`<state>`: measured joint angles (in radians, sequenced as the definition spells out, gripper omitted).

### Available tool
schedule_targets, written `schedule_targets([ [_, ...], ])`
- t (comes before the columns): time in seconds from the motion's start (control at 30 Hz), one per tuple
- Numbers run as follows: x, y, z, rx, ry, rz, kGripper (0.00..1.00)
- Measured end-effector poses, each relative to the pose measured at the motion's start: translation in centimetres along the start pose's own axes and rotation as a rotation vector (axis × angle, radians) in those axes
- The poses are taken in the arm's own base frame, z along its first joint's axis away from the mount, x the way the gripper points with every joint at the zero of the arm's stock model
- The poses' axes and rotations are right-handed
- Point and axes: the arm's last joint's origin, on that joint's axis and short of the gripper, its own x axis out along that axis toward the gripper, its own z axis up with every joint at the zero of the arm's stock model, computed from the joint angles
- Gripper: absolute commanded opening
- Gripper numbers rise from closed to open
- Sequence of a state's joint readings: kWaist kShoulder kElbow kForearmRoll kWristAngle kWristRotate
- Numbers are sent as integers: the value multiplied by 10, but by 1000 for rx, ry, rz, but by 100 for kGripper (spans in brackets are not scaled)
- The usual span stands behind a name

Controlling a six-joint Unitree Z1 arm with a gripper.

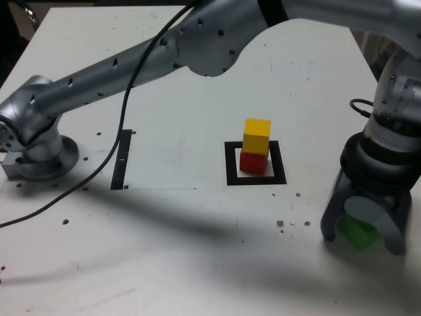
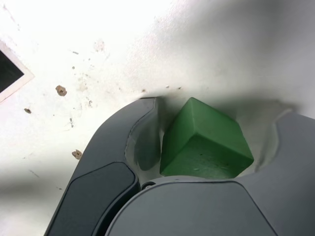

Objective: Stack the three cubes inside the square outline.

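While the claw (image 1: pixel 364 232) sits low on the table (image 1: pixel 184 250), the green cube (image 1: pixel 357 232) is wedged between its jaws — gripped or just straddled, can't tell. Yellow cube (image 1: pixel 257 136) tops red cube (image 1: pixel 252 161) in the square outline (image 1: pixel 231 164), well apart — open tabletop between.

three cubes (image 1: pixel 256 135), one square outline (image 1: pixel 231 164)
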<state>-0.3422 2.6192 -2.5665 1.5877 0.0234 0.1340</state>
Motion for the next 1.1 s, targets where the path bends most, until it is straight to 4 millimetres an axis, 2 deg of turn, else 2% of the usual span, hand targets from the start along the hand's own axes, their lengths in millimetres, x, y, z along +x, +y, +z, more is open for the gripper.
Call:
schedule_targets([
  [0.27,-1,0,1,0,-9,7,39],
  [0.47,-3,1,1,-3,-15,19,38],
  [0.67,-6,1,-1,-3,-19,31,30],
  [1.1,-31,0,-14,-5,-47,39,29],
])
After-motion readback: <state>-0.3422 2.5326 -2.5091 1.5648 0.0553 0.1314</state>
